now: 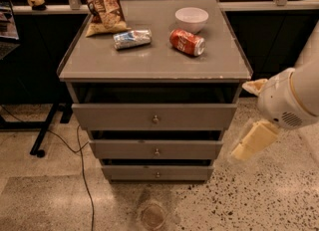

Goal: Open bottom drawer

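Observation:
A grey cabinet (154, 65) has three drawers stepped out below its top. The bottom drawer (157, 173) is the lowest and slimmest front, with a small round metal knob (157, 174) at its centre; it stands a little out from the cabinet body. The middle drawer (156, 150) and the top drawer (154, 117) sit above it. My gripper (249, 145) hangs at the right of the cabinet, beside the middle drawer's right end, pointing down and left. It touches nothing.
On the cabinet top lie a chip bag (102, 6), a crushed silver can (132, 39), a red soda can (187, 42) and a white bowl (192, 18). A black cable (82, 160) and a stand's leg (42, 135) are on the floor at the left.

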You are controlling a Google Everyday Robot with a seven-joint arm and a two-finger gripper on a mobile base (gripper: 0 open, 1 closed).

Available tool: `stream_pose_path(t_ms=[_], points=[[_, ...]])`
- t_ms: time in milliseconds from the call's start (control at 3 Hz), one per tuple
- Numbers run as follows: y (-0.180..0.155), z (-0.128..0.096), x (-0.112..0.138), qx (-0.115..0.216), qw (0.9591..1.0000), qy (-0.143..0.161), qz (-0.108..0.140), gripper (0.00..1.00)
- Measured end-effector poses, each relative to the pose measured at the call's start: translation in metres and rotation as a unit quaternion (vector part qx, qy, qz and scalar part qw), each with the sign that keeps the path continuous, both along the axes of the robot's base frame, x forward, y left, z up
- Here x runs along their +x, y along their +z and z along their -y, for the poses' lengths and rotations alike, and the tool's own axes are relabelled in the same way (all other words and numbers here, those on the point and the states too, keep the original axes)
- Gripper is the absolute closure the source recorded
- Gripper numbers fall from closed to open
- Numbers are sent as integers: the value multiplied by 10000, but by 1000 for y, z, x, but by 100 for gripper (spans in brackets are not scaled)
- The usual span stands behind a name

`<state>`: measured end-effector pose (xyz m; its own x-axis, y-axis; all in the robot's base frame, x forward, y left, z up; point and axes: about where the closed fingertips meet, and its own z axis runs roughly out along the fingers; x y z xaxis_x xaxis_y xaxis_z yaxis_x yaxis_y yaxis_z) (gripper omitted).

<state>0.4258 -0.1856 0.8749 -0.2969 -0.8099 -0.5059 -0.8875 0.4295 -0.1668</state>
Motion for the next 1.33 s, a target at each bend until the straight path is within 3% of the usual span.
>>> stream_pose_path(t_ms=[333,667,1000,1333], points=[[-58,-25,31,475,9983,-325,-95,0],[-56,-26,28,395,9987,-322,-31,0],[-88,-24,24,227,9981,-552,-124,0],[-136,-20,19,343,9954,-846,-296,0]])
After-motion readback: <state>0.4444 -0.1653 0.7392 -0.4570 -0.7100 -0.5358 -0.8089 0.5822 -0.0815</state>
